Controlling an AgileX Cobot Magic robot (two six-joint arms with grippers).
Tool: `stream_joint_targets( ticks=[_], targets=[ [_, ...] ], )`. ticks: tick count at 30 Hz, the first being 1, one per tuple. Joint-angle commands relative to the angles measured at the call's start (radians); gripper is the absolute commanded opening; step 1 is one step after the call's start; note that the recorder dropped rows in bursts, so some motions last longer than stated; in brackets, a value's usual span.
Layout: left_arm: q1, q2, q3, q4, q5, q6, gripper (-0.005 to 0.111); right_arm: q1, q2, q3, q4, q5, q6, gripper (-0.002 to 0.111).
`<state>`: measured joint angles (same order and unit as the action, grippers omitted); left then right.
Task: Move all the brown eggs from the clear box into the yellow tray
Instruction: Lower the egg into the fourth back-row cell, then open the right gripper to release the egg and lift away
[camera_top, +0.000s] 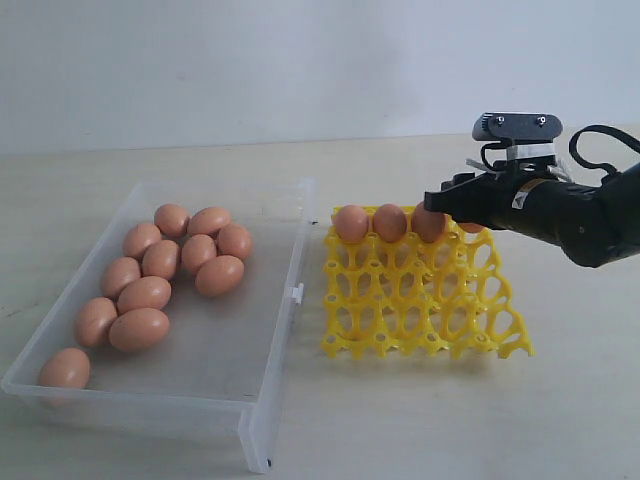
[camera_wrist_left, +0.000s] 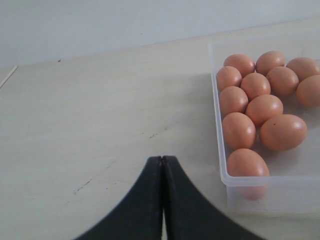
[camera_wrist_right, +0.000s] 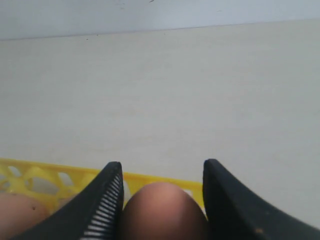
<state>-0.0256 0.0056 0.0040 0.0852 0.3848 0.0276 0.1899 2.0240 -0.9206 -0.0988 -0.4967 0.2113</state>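
Exterior view: twelve brown eggs (camera_top: 160, 258) left in clear box (camera_top: 298, 235); at least three seated in yellow tray (camera_top: 430, 300), back row. Left wrist view: left gripper (camera_wrist_left: 162, 160) closed, empty, beside box. Right wrist view: right gripper (camera_wrist_right: 162, 167) clamps an egg (camera_wrist_right: 162, 212) at tray edge.

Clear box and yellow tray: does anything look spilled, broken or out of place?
Nothing stands out. The brown eggs lie whole inside the clear box, a few more sit in the far row of the yellow tray, and the right gripper holds one egg there.
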Motion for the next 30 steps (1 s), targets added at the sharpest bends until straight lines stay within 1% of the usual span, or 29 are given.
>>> stream_joint_targets(
  ticks=[1, 3, 6, 15, 19, 30],
  targets=[
    [-0.005, -0.006, -0.004, -0.005, -0.006, -0.003, 0.0, -0.006, 0.002, -0.006, -0.01, -0.006, 0.007, 0.04],
    [-0.005, -0.006, -0.004, -0.005, -0.006, -0.003, 0.0, -0.006, 0.002, -0.006, -0.01, -0.006, 0.01, 0.05],
    [-0.005, -0.006, -0.004, -0.005, -0.006, -0.003, 0.0, -0.006, 0.002, -0.006, -0.01, -0.006, 0.018, 0.056],
    [-0.005, -0.006, -0.004, -0.005, -0.006, -0.003, 0.0, -0.006, 0.002, -0.006, -0.01, 0.011, 0.021, 0.057],
    [-0.005, -0.006, -0.004, -0.005, -0.006, -0.003, 0.0, -0.004, -0.022, -0.006, -0.01, 0.038, 0.055, 0.057],
    [-0.005, -0.006, -0.004, -0.005, -0.006, -0.003, 0.0, 0.003, -0.226, -0.006, -0.011, 0.079, 0.08, 0.057]
  ],
)
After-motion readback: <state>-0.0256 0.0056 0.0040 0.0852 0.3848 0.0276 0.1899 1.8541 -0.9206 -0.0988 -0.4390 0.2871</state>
